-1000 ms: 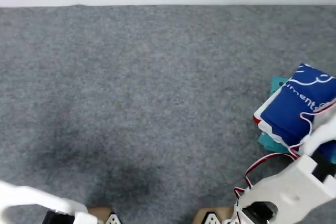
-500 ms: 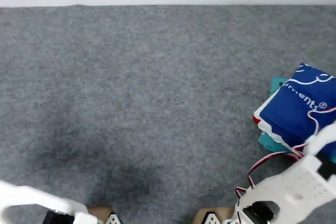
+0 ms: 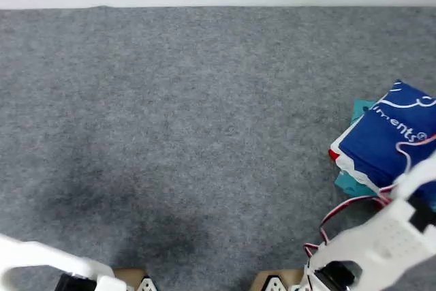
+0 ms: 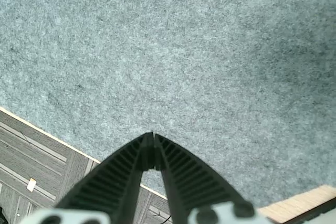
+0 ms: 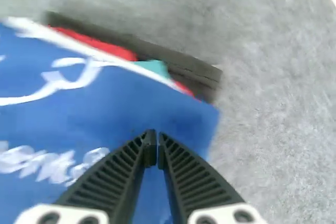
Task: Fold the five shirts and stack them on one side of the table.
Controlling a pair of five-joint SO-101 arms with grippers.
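The right pincer [image 5: 153,148], tips pressed together and empty, hangs over the blue shirt [image 3: 381,148] topping the stack [image 3: 347,183] at the bench's [image 3: 204,100] right edge, so it should lift straight up without dragging that top fold askew.

One stack of shirts [image 3: 381,148] lay on one desk [image 3: 204,100], five coloured layers in it. Two end effectors were counted: the left end effector [image 4: 153,139] and the right end effector [image 5: 153,134].

Table cover [image 3: 204,100] grey felt, matt, fuzzy; shirts [image 3: 388,144] soft cloth.
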